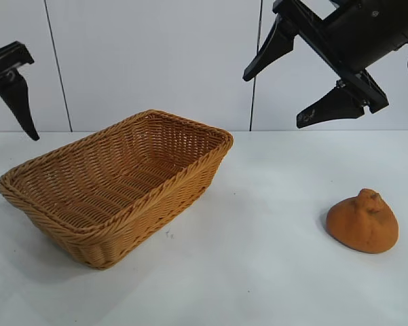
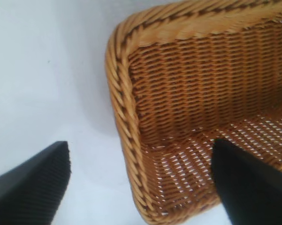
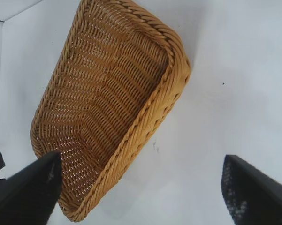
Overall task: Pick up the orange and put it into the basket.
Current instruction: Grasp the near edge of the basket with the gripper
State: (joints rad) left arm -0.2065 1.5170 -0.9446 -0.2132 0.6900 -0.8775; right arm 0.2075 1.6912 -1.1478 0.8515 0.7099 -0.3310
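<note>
Fruit first: the lumpy dull-orange teardrop orange (image 1: pixel 362 222) sits on the white table (image 1: pixel 271 258) at four o'clock, untouched. Tan woven wicker basket (image 1: pixel 115 187) lies at nine. Beyond, right gripper (image 1: pixel 295 88) hangs spread wide, empty; left gripper (image 1: pixel 13 85), frame-cropped, likewise parted.

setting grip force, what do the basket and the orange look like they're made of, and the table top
basket: woven wicker or rattan-like strands, tan-orange, slight sheen; open weave and braided rim show. Could be a synthetic imitation.
orange: matte, dull orange-brown lumpy skin with a wrinkled knob on top; real fruit or a replica, cannot tell.
table: smooth white surface, matte; material unclear.
</note>
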